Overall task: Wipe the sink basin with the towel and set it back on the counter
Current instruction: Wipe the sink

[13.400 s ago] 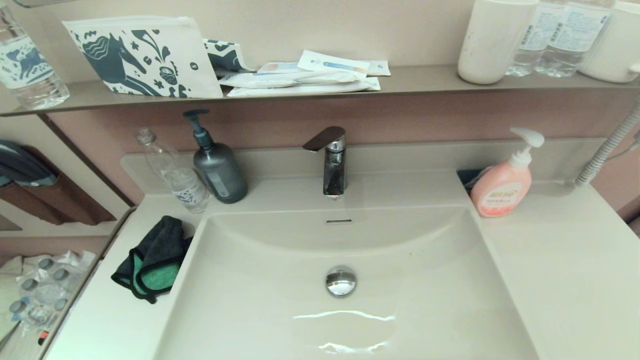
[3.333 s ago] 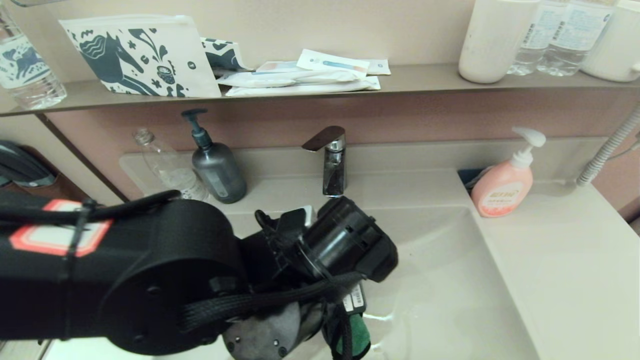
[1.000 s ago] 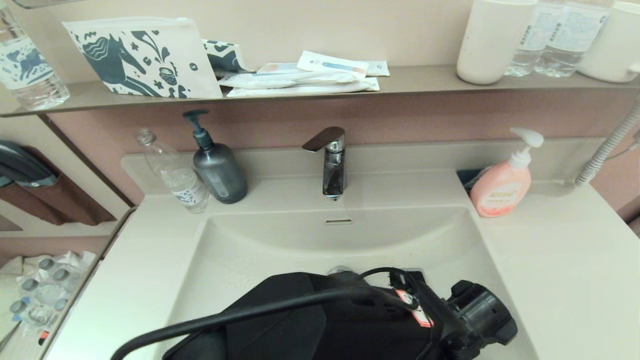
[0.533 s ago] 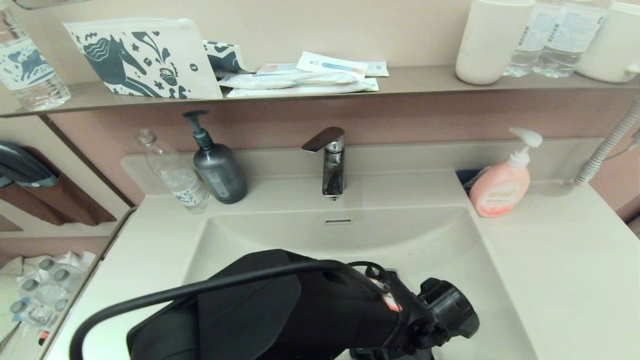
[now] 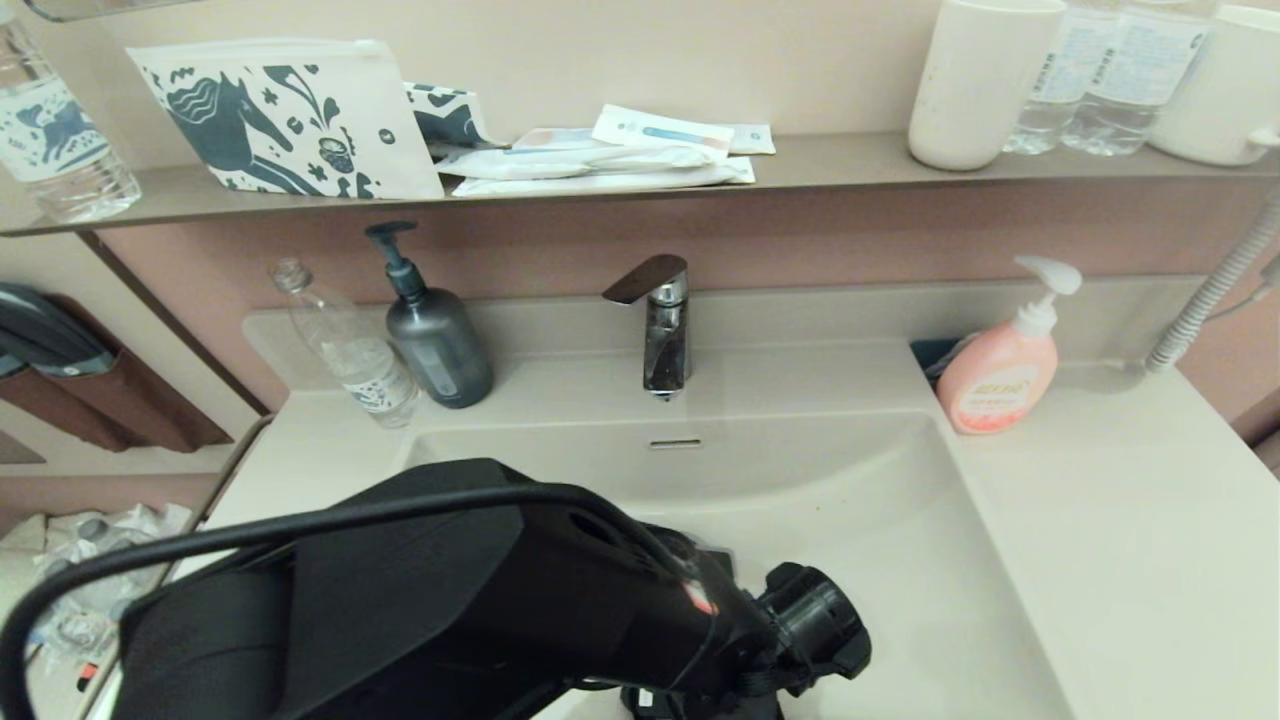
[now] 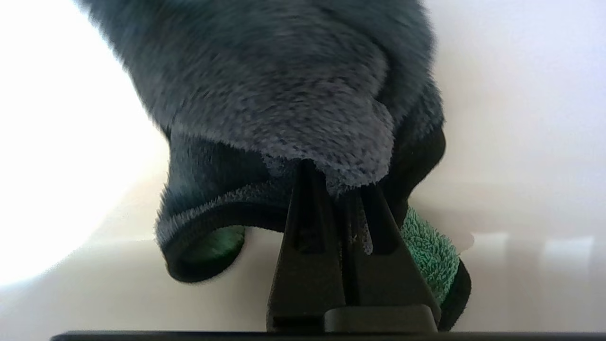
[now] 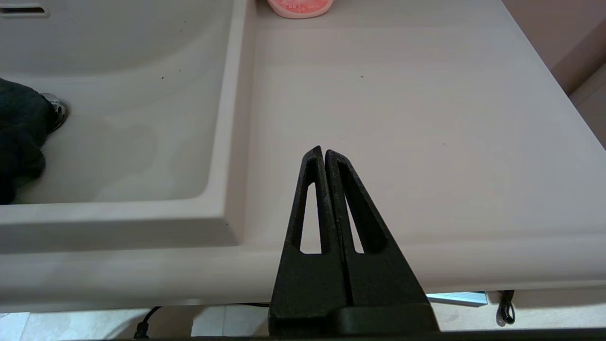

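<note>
One towel (image 6: 284, 94) is the centre of things: dark grey pile on the outside, green on the inner face, black along the edging, bunched into a loose fold. The left gripper (image 6: 338, 189) has its two black fingers (image 6: 307, 246) pinched together on a fold of it, so the cloth hangs forward of the tips against pale basin surface. From the right wrist view a dark lump of the same towel (image 7: 19, 137) sits down in the basin (image 7: 142, 109), touching the chrome drain plug (image 7: 57, 110) and covering most of it. In the head view the left arm (image 5: 450, 600) reaches across from the left and low over the near half of the basin (image 5: 880, 520), hiding the cloth and the drain beneath it; the slit overflow (image 5: 676, 442) shows on the far wall. The right gripper (image 7: 325, 156) hangs over the near edge of the counter (image 7: 402, 118) on the right of the basin, its fingers pressed together on nothing. Behind the basin stands the tap (image 5: 660, 330). A grey pump bottle (image 5: 435, 340) and a clear bottle (image 5: 345, 345) stand just beside each other at the back left, and a pink soap bottle (image 5: 1000, 375) at the back right.
</note>
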Available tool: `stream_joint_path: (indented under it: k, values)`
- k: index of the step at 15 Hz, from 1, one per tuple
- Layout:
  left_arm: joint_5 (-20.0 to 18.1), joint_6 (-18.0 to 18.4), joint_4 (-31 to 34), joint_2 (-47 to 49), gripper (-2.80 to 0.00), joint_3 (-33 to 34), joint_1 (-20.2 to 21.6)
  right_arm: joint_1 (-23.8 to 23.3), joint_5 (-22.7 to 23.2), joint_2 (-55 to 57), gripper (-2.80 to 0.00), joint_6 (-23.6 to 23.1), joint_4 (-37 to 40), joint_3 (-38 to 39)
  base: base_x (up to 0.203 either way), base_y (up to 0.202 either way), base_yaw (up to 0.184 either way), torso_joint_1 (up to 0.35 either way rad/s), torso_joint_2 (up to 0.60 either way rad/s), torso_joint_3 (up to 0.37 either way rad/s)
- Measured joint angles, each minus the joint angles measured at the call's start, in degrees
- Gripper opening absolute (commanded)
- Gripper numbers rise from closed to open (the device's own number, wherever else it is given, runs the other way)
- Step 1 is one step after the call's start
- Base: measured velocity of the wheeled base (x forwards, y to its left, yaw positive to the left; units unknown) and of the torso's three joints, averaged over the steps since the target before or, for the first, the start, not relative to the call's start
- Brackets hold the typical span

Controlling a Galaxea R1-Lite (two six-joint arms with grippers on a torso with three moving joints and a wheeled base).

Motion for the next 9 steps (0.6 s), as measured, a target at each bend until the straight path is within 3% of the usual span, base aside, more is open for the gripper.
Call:
stream_joint_path:
  k: [6, 9]
  values:
    - [-0.67, 11.37, -12.44, -6.37, -2.8, 15.42, 7.97, 0.0, 0.0, 0.0, -2.8, -0.01, 0.0, 0.02, 0.0, 0.0, 0.0, 0.0, 0.0, 0.0]
    - [-1.2, 13.34, -14.41, -7.51, -2.8, 16.79, 11.93, 0.0, 0.0, 0.0, -2.8, 0.0, 0.0, 0.02, 0.0, 0.0, 0.0, 0.0, 0.0, 0.0]
